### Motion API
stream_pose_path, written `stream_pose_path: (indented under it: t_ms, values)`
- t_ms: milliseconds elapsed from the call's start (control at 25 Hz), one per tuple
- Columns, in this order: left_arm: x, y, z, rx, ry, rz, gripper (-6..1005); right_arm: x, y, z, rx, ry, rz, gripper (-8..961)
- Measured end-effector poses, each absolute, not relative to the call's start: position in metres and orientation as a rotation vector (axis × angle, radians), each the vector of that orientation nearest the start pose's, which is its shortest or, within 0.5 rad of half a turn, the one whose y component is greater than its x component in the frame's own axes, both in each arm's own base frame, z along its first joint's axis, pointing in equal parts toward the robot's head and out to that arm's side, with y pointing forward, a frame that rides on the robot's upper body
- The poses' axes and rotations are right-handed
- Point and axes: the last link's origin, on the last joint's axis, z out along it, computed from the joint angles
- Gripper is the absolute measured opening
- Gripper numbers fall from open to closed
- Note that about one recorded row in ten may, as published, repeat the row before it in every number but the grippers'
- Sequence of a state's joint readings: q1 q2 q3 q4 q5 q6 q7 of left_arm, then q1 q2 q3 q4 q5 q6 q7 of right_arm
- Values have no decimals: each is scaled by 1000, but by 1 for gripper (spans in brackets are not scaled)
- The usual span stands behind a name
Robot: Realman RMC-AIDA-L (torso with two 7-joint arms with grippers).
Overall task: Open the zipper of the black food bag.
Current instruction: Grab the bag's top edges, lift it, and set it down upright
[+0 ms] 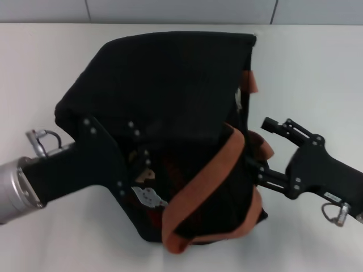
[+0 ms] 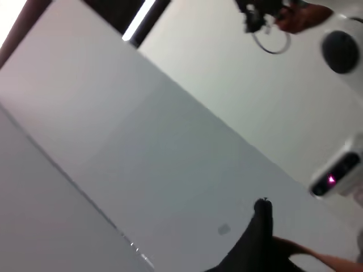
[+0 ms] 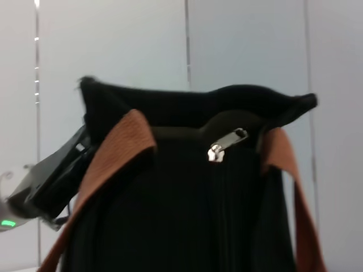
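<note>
Bag (image 1: 170,96) sits mid-table (image 1: 317,62), lying tipped, its black fabric bulging toward the far edge and one orange-brown strap (image 1: 204,181) looping across the near end. You have the left gripper (image 1: 133,161) pushed in against the bag's near left side, right by the pale patches; its fingers are drawn together, but the tips are lost black on black, so you cannot tell whether they are pinched on anything. Your right gripper (image 1: 258,150) is at the bag's right side, fingers spread, one prong free in the air above, the other down against the fabric beside the strap; nothing is held between them. From the right wrist you see the bag's end face close up: a silver zipper pull (image 3: 226,144) hangs just under the top seam, between the two straps, with the zipper line running down the black panel. Left arm shows there at the bag's left side. Left wrist shows mostly pale wall panels and a black corner of bag (image 2: 258,238).
</note>
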State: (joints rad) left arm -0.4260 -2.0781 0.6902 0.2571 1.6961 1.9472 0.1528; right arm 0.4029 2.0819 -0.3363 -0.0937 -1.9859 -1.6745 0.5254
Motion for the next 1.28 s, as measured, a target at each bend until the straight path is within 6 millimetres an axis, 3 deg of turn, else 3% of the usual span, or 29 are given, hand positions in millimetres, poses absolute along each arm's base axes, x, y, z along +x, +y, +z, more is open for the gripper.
stream_pose_path:
  t_ms: [280, 440, 1080, 1200, 1280]
  values:
    - [-252, 237, -31, -2042, 979, -933, 92, 284, 221, -26, -2205, 292, 1299, 730]
    - [-253, 233, -37, -2004, 1024, -893, 92, 277, 219, -16, -2158, 376, 1458, 726]
    - [-251, 232, -39, -2003, 1024, -902, 92, 253, 240, -41, -2304, 552, 1530, 713]
    - [-251, 232, -39, -2002, 1024, -902, 92, 254, 241, -42, -2288, 565, 1523, 477]
    - [-251, 232, -39, -2002, 1024, -903, 92, 256, 241, -42, -2270, 579, 1513, 455]
